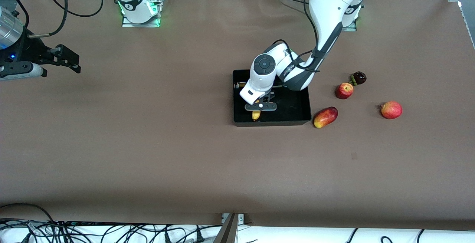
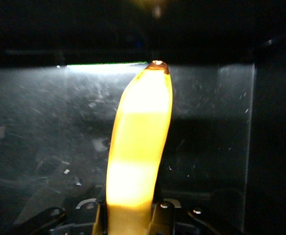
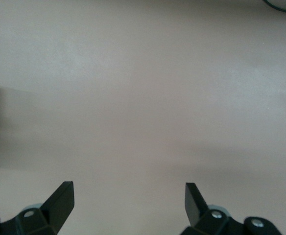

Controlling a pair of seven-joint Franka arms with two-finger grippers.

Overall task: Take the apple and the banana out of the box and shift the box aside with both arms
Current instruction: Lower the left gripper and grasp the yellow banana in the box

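Note:
The black box [image 1: 308, 104] lies mid-table. My left gripper [image 1: 260, 106] is low inside it, at the side toward the right arm's end. It is shut on the yellow banana [image 1: 256, 115], whose tip pokes out toward the front camera. In the left wrist view the banana [image 2: 140, 142] runs out from between the fingers [image 2: 165, 218] over the box's glossy floor [image 2: 211, 127]. I cannot tell whether it touches the floor. The red apple [image 1: 344, 90] sits on the table beside the box, toward the left arm's end. My right gripper [image 1: 68, 59] waits open and empty over bare table [image 3: 128, 196].
A red-yellow oblong fruit [image 1: 325, 117] lies against the box's corner nearest the front camera. A dark round fruit [image 1: 358, 77] sits just farther than the apple. Another round red fruit [image 1: 391, 109] lies toward the left arm's end.

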